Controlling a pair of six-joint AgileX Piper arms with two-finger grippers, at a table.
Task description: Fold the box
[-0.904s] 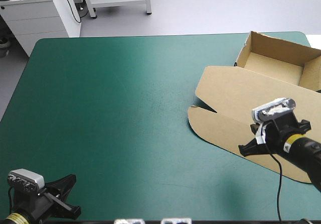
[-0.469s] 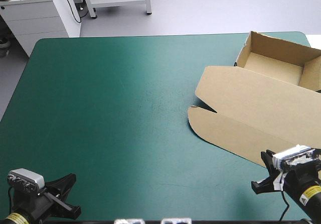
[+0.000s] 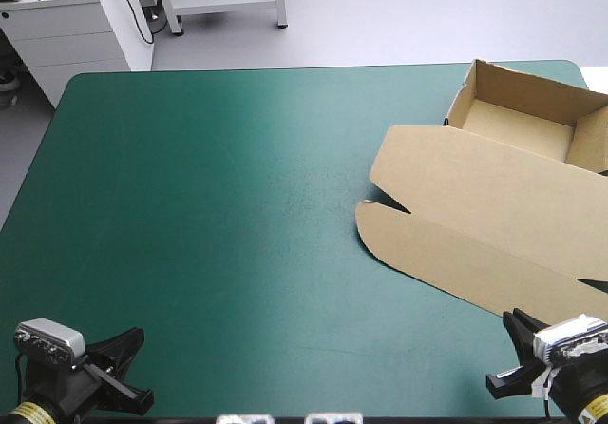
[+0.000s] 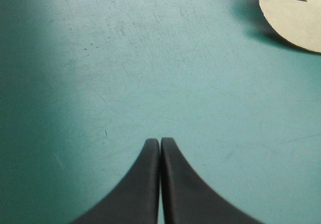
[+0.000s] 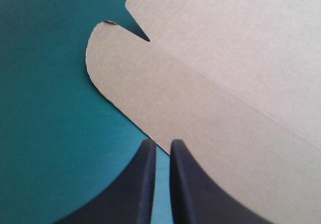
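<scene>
The brown cardboard box, lid flat, is set far right on the teal-green desk. The left claw is closed, the right claw seemingly closed and empty; nudged carelessly, the box could be pushed off.

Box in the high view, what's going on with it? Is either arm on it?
Neither arm has the box right now. It sits at the table's far right as an open tray, its lid lying flat on the teal-green cover. The left gripper is shut over bare cover at the near left corner. The right gripper, all but shut on nothing, is by the lid's near edge.
</scene>
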